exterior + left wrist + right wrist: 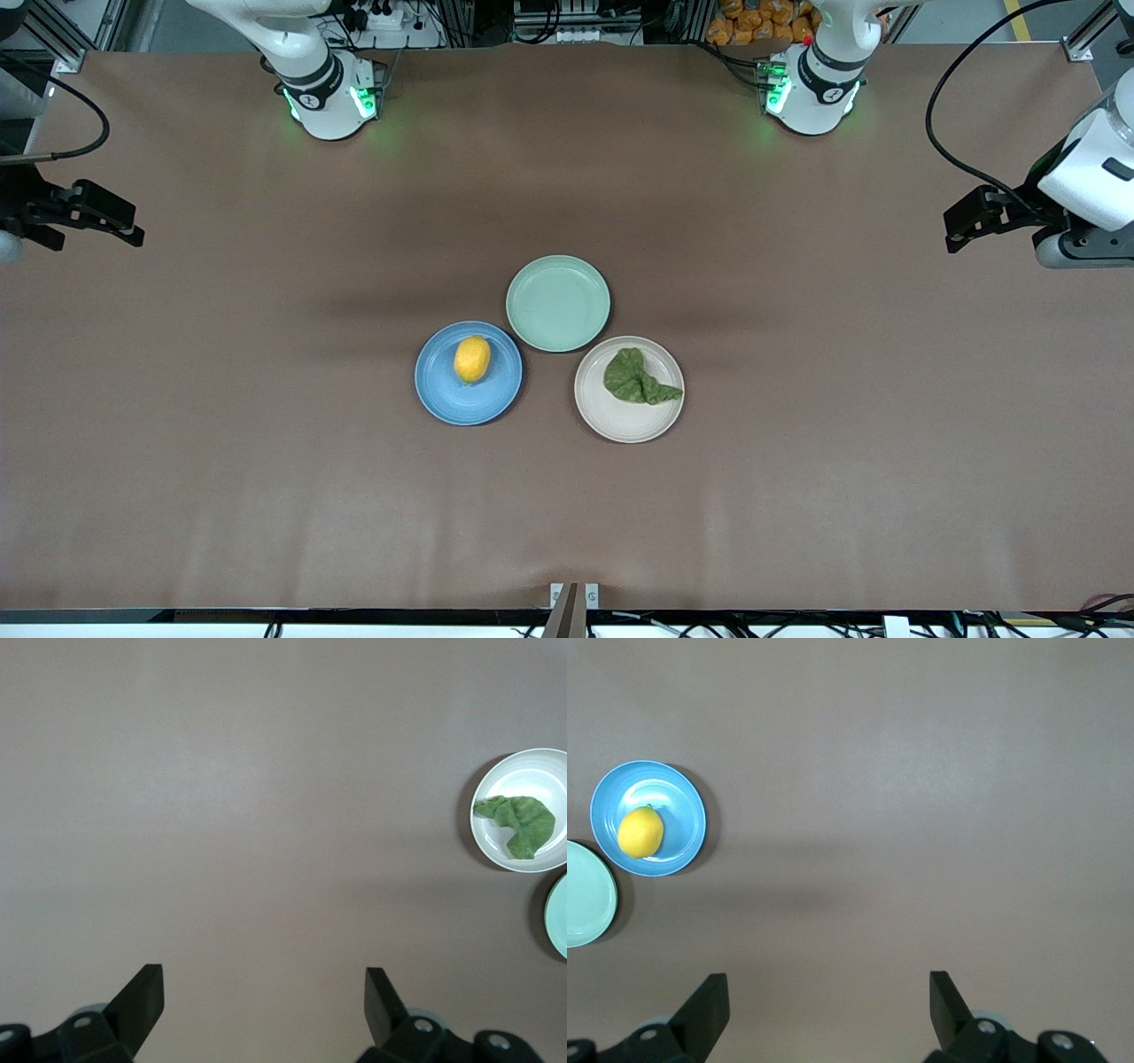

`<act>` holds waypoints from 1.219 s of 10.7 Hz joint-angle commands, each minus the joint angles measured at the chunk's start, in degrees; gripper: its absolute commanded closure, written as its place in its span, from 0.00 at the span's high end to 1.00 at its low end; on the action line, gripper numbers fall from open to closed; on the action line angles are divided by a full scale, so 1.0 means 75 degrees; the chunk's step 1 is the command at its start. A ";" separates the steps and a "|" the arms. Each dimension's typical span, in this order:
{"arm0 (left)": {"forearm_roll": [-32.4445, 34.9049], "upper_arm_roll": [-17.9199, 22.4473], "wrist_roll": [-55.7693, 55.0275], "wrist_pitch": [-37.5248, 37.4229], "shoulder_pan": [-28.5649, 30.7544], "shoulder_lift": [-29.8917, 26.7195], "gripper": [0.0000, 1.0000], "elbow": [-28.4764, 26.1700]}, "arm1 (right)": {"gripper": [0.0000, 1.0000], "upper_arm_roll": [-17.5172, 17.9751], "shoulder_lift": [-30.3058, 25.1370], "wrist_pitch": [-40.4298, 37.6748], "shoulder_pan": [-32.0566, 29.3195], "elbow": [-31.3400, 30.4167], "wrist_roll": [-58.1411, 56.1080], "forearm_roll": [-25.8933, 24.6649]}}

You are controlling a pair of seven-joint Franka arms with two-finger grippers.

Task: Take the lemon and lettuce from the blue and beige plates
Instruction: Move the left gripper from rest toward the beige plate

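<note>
With fingers spread, the right gripper (133,235) waits over bare worktop (266,496), so the smooth lemon (472,359) could roll on the blue plate (443,399) (it sits off-centre), while the limp lettuce (638,379) on the beige plate (611,421) may slip the equally splayed left gripper (955,232).

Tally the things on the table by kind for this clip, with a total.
Plates: 3 (blue plate, beige plate, mint-green plate)
Lemon: 1, on the blue plate
Lettuce: 1, on the beige plate
Total: 5
</note>
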 commanded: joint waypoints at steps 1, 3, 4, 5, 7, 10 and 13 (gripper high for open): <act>0.0144 -0.0030 -0.0157 0.0003 0.0035 0.0029 1.00 0.0106 | 1.00 0.0035 -0.0014 -0.0039 -0.0026 0.0006 0.0010 -0.0074; 0.0132 -0.0030 -0.0452 0.0003 0.0000 0.0134 1.00 0.0106 | 1.00 0.0035 -0.0013 -0.0051 -0.0026 0.0006 0.0010 -0.0074; -0.0007 -0.0053 -0.0604 0.0003 -0.0047 0.0205 1.00 0.0083 | 1.00 0.0035 -0.0013 -0.0051 -0.0014 0.0006 0.0010 -0.0074; -0.0113 -0.0111 -0.0698 0.0015 -0.0117 0.0414 1.00 0.0082 | 1.00 0.0035 -0.0013 -0.0051 -0.0026 0.0006 0.0010 -0.0074; -0.0184 -0.0264 -0.0920 0.0713 -0.0385 0.0743 1.00 0.0071 | 1.00 0.0035 -0.0014 -0.0039 -0.0026 -0.0006 0.0010 -0.0074; -0.0337 -0.0264 -0.2462 0.1640 -0.1321 0.1667 1.00 0.0082 | 1.00 0.0035 -0.0013 -0.0051 -0.0026 -0.0006 0.0010 -0.0074; -0.0255 -0.0253 -0.4492 0.3045 -0.2342 0.2838 1.00 0.0094 | 1.00 0.0035 -0.0013 -0.0039 -0.0026 -0.0006 0.0010 -0.0074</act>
